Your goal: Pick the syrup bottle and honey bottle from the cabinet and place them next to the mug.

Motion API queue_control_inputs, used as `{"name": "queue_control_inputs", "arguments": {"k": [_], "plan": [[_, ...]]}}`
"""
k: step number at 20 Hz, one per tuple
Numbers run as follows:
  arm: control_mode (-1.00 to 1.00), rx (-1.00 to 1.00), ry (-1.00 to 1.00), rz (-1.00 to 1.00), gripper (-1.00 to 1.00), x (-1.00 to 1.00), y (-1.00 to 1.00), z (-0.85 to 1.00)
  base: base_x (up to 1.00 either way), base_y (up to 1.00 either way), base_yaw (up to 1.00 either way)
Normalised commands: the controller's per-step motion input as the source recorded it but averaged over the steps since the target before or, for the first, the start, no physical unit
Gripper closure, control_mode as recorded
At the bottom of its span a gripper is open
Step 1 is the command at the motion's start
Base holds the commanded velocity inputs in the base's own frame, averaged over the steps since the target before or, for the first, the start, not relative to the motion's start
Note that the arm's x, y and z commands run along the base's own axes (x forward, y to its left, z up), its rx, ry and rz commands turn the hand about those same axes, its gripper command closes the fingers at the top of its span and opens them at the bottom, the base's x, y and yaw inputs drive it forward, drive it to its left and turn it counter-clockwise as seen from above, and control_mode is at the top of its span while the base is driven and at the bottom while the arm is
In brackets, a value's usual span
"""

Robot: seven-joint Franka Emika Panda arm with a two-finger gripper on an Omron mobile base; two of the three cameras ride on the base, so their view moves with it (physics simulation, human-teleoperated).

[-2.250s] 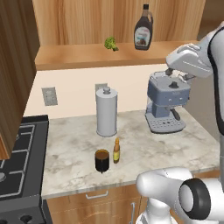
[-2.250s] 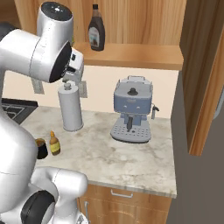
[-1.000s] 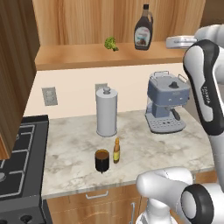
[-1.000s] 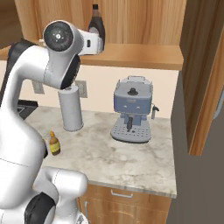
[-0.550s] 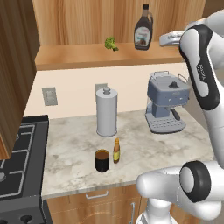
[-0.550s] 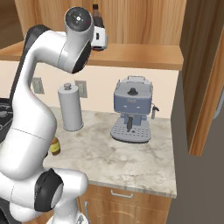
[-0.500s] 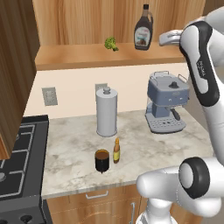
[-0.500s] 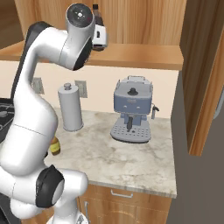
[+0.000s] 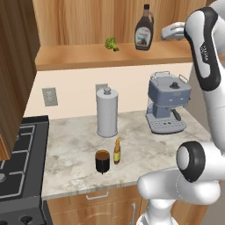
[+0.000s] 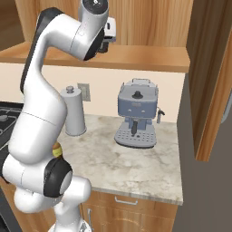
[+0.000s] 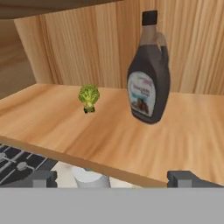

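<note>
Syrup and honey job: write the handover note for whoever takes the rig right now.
Gripper: open, holding nothing, raised to shelf height and aimed at the syrup bottle, short of it.
Syrup bottle: upright on the cabinet shelf, a small green broccoli apart to its left.
Honey bottle: on the counter, upright right beside the mug.
Done: honey bottle is placed by the mug.
Left: close in and grip the syrup bottle, lift it off the shelf, set it down next to the mug. Mind the grey canister and coffee machine on the way down.
</note>
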Motion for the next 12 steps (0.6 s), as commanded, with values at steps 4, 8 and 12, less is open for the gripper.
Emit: {"name": "queue_control_inputs", "arguments": {"k": [4,8,12], "plan": [[-1.00,0.00,-0.03,0.00,-1.00,0.52,0.00,-0.01,0.00,0.00,0.00],[-1.00,0.00,-0.02,0.00,-1.00,0.51,0.00,-0.01,0.00,0.00,0.00],[-1.00,0.00,0.00,0.00,-1.00,0.57,0.00,-0.03,0.00,0.00,0.00]]}}
